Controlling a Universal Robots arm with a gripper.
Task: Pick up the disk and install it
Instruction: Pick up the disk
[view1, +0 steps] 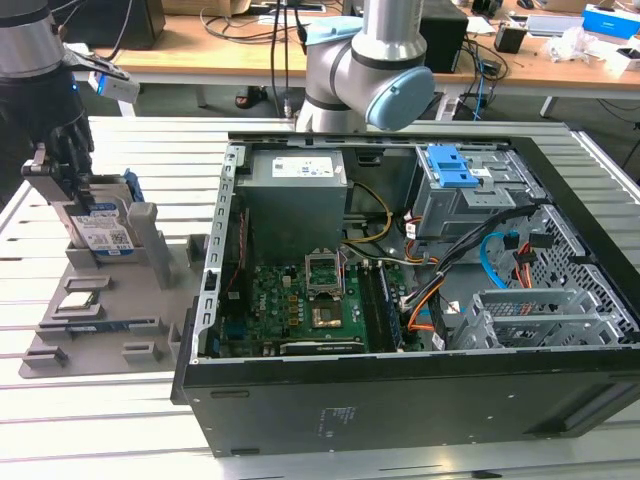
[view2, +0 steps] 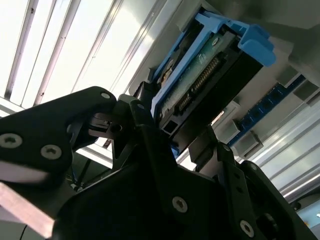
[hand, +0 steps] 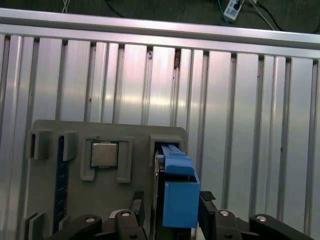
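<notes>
The disk (view1: 103, 232) stands on edge in a slot of the grey holder tray (view1: 110, 330), at the exterior view's left; its white-and-blue label faces out. My gripper (view1: 60, 175) is down over the end of the disk, with its black fingers open on either side of the disk. In the second wrist view the disk (view2: 210, 65) shows its blue carrier frame and connector edge, between the open fingers of the gripper (view2: 175, 127). In the first wrist view the blue frame of the disk (hand: 177, 185) sits between the gripper's open fingers. The disk still rests in its slot.
The open computer case (view1: 400, 250) lies to the exterior view's right of the tray, with a drive bay and blue latch plate (view1: 455, 170) at its far corner. A square processor chip (hand: 104, 154) sits in the tray beside the disk. A second arm's base (view1: 365, 70) stands behind the case.
</notes>
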